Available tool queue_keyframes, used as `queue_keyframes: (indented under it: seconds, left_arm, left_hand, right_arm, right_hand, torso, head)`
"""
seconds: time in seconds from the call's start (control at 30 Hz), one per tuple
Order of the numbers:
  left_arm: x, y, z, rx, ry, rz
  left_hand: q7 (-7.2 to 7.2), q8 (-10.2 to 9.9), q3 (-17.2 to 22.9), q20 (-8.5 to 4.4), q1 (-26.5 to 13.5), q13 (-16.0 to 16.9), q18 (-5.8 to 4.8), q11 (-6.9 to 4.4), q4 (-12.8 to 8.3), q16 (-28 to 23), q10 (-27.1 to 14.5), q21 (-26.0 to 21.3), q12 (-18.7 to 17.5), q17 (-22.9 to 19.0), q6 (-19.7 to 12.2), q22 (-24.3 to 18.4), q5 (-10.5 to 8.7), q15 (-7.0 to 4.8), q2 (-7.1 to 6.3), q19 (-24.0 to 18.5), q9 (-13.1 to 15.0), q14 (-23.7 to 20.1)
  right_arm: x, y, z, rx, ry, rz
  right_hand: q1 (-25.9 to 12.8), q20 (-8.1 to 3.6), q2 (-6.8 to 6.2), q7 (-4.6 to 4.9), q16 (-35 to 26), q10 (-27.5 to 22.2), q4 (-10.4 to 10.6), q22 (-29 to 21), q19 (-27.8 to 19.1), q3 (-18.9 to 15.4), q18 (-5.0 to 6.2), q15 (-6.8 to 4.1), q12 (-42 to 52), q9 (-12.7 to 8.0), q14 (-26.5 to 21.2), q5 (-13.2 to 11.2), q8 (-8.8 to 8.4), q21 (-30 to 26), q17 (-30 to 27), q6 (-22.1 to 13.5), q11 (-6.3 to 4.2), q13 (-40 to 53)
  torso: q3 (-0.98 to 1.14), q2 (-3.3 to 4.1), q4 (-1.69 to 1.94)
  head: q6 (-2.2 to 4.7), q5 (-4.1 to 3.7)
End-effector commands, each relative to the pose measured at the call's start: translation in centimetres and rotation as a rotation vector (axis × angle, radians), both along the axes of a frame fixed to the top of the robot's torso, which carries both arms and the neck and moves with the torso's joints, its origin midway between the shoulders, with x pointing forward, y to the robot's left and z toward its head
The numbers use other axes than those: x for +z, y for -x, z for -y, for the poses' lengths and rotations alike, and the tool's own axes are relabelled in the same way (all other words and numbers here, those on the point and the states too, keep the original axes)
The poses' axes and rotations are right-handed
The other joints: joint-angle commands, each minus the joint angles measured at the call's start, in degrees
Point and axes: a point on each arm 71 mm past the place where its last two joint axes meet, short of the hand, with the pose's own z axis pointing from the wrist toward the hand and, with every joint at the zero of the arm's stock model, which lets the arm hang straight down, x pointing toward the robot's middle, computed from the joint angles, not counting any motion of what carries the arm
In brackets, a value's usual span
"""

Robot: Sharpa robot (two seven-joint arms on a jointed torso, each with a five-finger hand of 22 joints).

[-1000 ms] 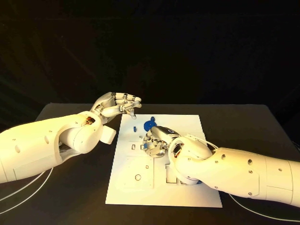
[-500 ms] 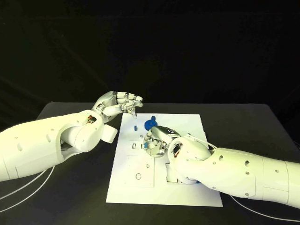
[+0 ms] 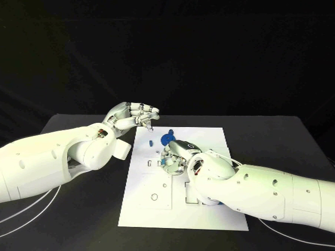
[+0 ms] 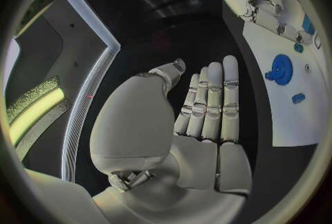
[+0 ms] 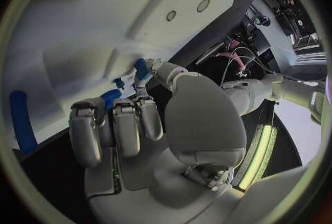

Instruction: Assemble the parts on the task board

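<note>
The board lies flat in the middle of the black table, its near end bare white with a few cut-out slots. The right arm crosses the board's right side, and the right hand is down over the board's middle, fingers curled toward the surface. In the right wrist view a small blue part sits at the tips of the thumb and a finger, and a second blue piece shows just behind the curled fingers; whether the hand truly grips either one I cannot tell. Beyond that hand a blue gear lies on the board, with a small blue peg just beside it on its left. The left hand hovers above the table's far left part, near the board's far corner, holding nothing; the left wrist view shows its fingers straight and side by side. Behind the table the room is dark.
</note>
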Motion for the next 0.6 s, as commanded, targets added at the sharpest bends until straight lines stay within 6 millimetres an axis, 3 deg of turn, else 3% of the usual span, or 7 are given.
queue_keyframes:
  seconds: [0.03,0.2,0.6]
  left_arm:
    - [0.07,0.05,0.24,-0.018,0.004,0.002]
    - [0.05,0.06,0.24,-0.022,0.004,-0.002]
    - [-0.03,0.07,0.26,-0.032,0.003,-0.011]
  left_hand:
    - [-0.20,-0.14,-0.16,-0.07,-0.56,0.07,0.33,0.03,0.23,0.08,-0.15,0.22,0.04,-0.04,0.06,0.05,0.00,-0.24,-0.07,-0.42,0.05,0.05]
    - [-0.19,-0.14,-0.14,-0.07,-0.54,0.07,0.32,0.04,0.20,0.07,-0.28,0.27,0.02,-0.05,0.04,0.08,0.00,-0.23,-0.06,-0.46,0.07,0.03]
    - [-0.18,-0.14,-0.14,-0.07,-0.54,0.07,0.32,0.05,0.19,0.07,-0.31,0.29,0.02,-0.05,0.03,0.08,0.00,-0.23,-0.06,-0.48,0.08,0.02]
  right_arm:
    - [-0.33,-0.02,0.11,0.002,0.023,-0.001]
    - [-0.37,-0.02,0.08,0.005,0.025,-0.001]
    - [-0.25,0.14,-0.19,0.024,0.014,0.012]
  right_hand:
    - [-0.59,-0.15,-0.24,0.13,-0.22,-0.22,-0.21,15.07,6.00,-0.32,-0.82,-0.28,-0.39,-0.24,5.11,-0.57,-0.41,0.25,11.27,-0.54,-0.12,7.97]
    - [-1.08,0.11,-1.17,0.62,-0.27,-0.78,-0.48,15.07,6.00,-0.56,-0.82,0.06,-1.04,-0.53,5.09,-2.92,-1.10,0.25,11.17,-1.83,0.30,7.48]
    - [-1.56,0.83,-3.49,1.61,-0.42,-3.06,-1.09,15.07,6.00,-1.93,-0.82,0.86,-3.84,-1.36,5.01,-4.39,-2.99,0.25,10.93,-4.76,1.23,5.21]
  torso:
    - [0.01,0.02,0.06]
    - [0.00,0.05,0.03]
    - [-0.02,-0.03,-0.02]
  head:
    - [0.01,-0.08]
    - [0.02,-0.11]
    - [0.08,0.22]
